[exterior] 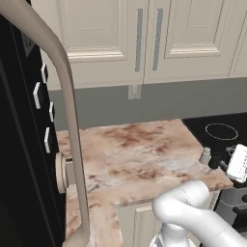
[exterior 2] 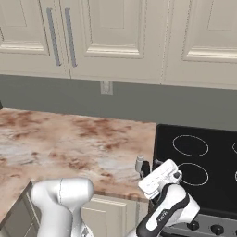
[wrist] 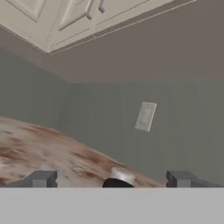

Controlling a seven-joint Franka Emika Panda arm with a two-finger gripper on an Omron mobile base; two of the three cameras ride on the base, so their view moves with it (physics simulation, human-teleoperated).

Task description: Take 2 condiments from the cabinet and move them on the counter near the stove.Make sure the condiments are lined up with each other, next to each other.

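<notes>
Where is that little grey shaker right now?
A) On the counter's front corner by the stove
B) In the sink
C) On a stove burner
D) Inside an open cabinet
A: the shaker stands on the counter at its front corner, beside the stove, just ahead of the gripper.

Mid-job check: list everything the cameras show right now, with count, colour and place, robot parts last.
condiment shakers: two seen, one pale grey with rounded cap and one black, upright on the counter's right end beside the stove, between the fingers
counter: one, pinkish-beige with reddish-brown veins, left of the stove
stove: one, black glass with white rings
wall cabinets: cream panelled doors, metal handles, above
wall outlet: one, pale, on the grey wall
gripper: one, dark fingers spread around the shakers
</notes>
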